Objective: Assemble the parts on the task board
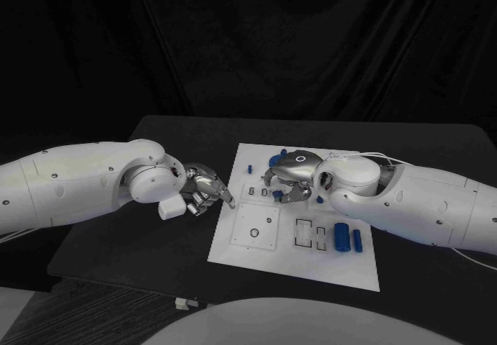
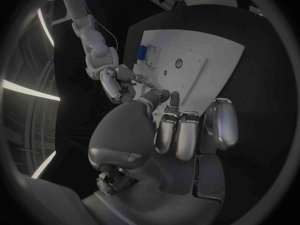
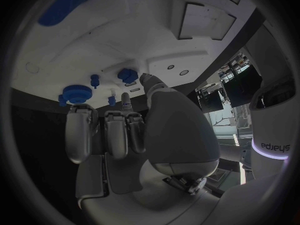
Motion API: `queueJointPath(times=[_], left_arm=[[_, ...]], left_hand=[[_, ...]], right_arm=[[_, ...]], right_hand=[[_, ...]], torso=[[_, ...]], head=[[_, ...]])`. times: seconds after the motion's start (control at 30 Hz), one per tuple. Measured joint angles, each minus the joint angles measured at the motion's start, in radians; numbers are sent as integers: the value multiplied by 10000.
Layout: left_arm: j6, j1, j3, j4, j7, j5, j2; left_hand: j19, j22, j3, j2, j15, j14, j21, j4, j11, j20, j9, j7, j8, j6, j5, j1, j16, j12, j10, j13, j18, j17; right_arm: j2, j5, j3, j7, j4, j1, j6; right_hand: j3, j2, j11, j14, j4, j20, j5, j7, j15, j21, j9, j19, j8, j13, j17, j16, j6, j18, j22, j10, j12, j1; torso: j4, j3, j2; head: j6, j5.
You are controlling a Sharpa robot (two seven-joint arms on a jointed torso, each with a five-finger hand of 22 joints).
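board [image 1: 300, 251] lies in the middle of the black table [image 1: 135, 244], and the work on it looks only partly done. at its far end several blue parts already stand in place: a gear [image 3: 77, 93] and a round knob [image 3: 128, 75] with small pegs between them in the right wrist view. two blue bars [image 1: 348, 236] lie loose side by side near the board's near right corner, just beside an empty slot [image 1: 304, 232] with rectangular outlines, so i judge these are not yet fitted. a round hole [image 1: 255, 233] nearer the left also stands open.

right hand [image 1: 287, 176] hangs over the board's far middle, fingers curled down toward the surface near the standing parts; whether it pinches a small piece i cannot tell. left hand [image 1: 202, 194] sits at the board's left edge, fingers partly curled toward the rim and holding nothing that shows.

what is left, as i judge it: seating the two bars, and filling the open recesses.
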Motion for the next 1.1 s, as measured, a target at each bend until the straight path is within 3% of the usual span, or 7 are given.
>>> queueJointPath(times=[0.07,0.2,0.3,0.53,0.77,0.87,1.1], left_arm=[[16,0,0,-5,-3,0,1],[55,0,0,-18,-5,1,17],[78,0,0,-41,-6,1,39],[127,0,0,-96,-6,2,116],[176,0,-1,-155,-4,3,191],[199,0,-1,-182,-2,3,214],[233,0,-1,-224,0,3,263]], left_hand=[[0,0,0,0,0,0,0,0,0,0,0,0,0,0,0,0,0,0,0,0,0,0],[0,0,0,0,0,0,0,0,0,0,0,0,0,0,-1,0,0,0,0,0,0,0],[-3,0,0,1,0,0,0,0,0,-1,0,0,47,0,-2,0,0,0,0,0,-1,0],[-4,0,0,1,0,0,-1,1,0,-1,0,0,76,0,-114,-1,0,0,0,0,-1,0],[-4,0,0,2,0,0,-2,1,0,-1,0,0,76,0,-115,-1,0,0,0,0,0,0],[-4,0,0,2,0,0,-2,1,0,-1,-1,0,76,0,-115,-1,0,0,0,0,0,0],[-4,0,1,2,0,0,-2,1,0,-1,-1,0,77,0,-115,-1,0,0,0,0,0,0]], right_arm=[[-16,-22,0,-30,0,0,32],[-50,-65,0,-83,-4,-1,107],[-53,-89,0,-115,-42,-1,165],[-45,-129,1,-148,-134,-5,241],[1,-150,5,-158,-256,-31,282],[51,-155,5,-159,-354,-87,293],[93,-160,14,-159,-491,-158,303]], right_hand=[[0,0,106,-1,0,0,1,0,0,-1,56,0,3,0,0,0,-1,0,0,-108,0,0],[0,1,102,-1,0,69,56,16,1,-113,254,70,222,0,0,0,-17,1,0,-104,0,0],[1,1,102,-1,-3,69,1114,16,1,-113,480,70,545,0,0,0,-20,2,0,-104,0,0],[125,1,102,-1,-126,69,1922,-21,1,-114,704,70,924,0,0,0,-194,1,0,-104,0,1],[126,1,102,-1,-127,70,1917,-21,1,-115,766,70,971,0,0,0,-193,2,0,-104,0,1],[249,1,102,-1,-248,69,1916,-23,1,-115,877,70,1202,0,0,0,-188,1,0,-104,0,1],[250,1,102,-1,-247,69,1916,-73,2,-252,964,70,1205,0,0,0,-138,1,0,-104,0,0]], torso=[[5,-12,0],[4,-30,-12],[-1,-40,-24],[-3,-53,-42],[-16,-66,-55],[-15,-70,-58],[-2,-72,-62]], head=[[0,17],[0,37],[0,36],[0,16],[0,83],[0,88],[0,95]])
